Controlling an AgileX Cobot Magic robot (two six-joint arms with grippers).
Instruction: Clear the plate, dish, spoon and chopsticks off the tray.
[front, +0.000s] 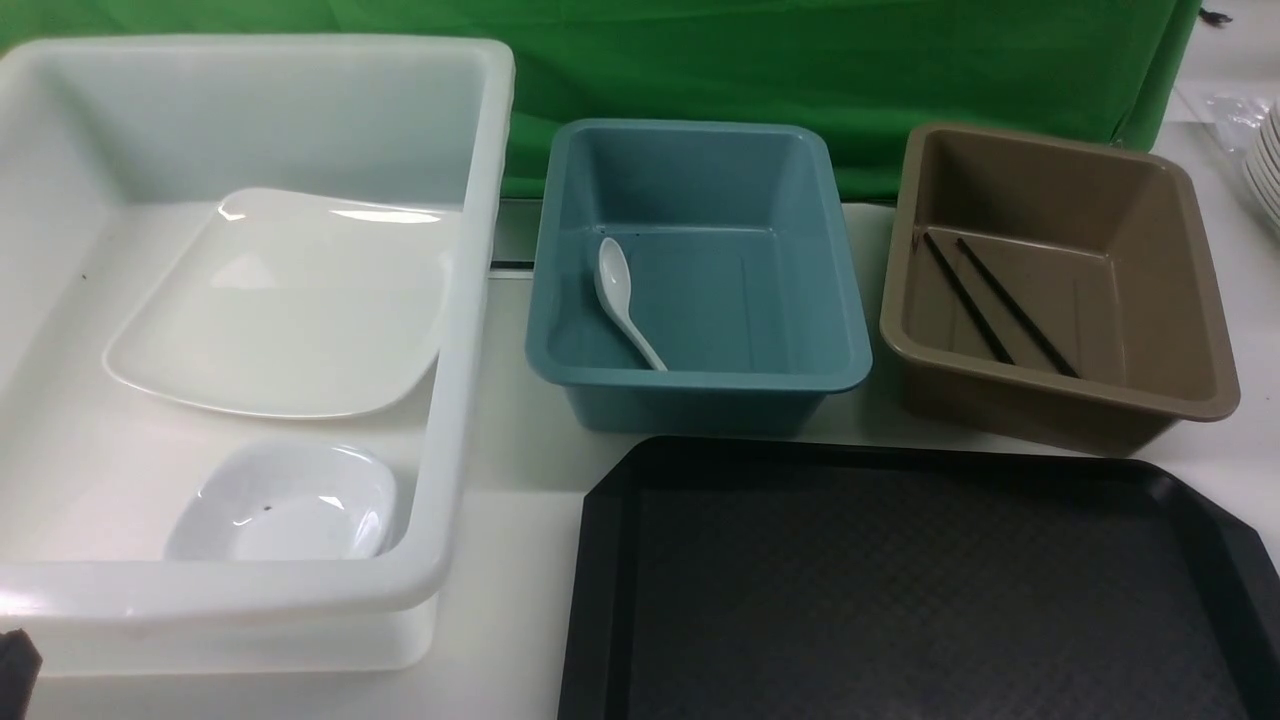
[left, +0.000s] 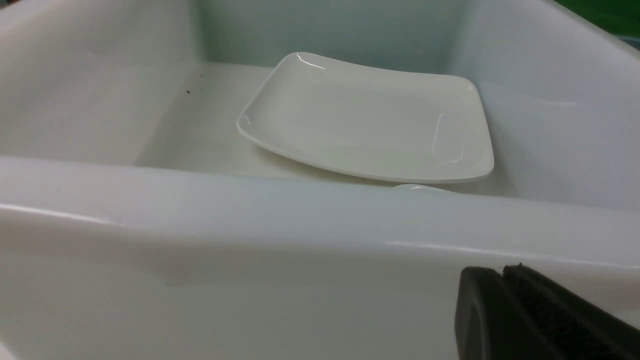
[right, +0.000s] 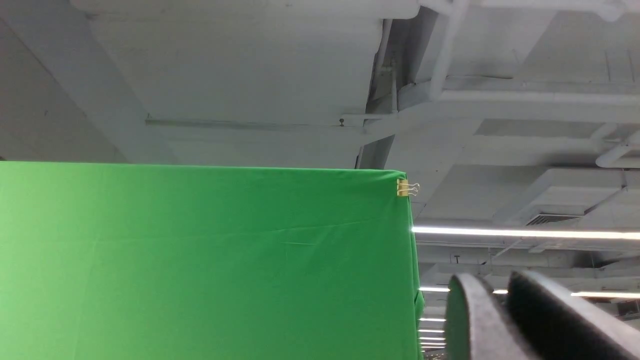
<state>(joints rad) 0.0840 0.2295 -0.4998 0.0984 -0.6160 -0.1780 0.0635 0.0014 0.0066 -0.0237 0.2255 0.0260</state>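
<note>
My left tool (left: 505, 295), pinched shut and empty, hangs outside the big white plastic bin (front: 470, 300) holding the glossy white rounded-rectangular plate (front: 290, 310), so swinging carelessly could knock its wall; my right tool is partly open.

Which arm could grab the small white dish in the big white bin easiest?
Left, probably. Its black pincer sits right outside the big white plastic bin holding the small rounded white dish. The right pincer points up at the ceiling.
</note>
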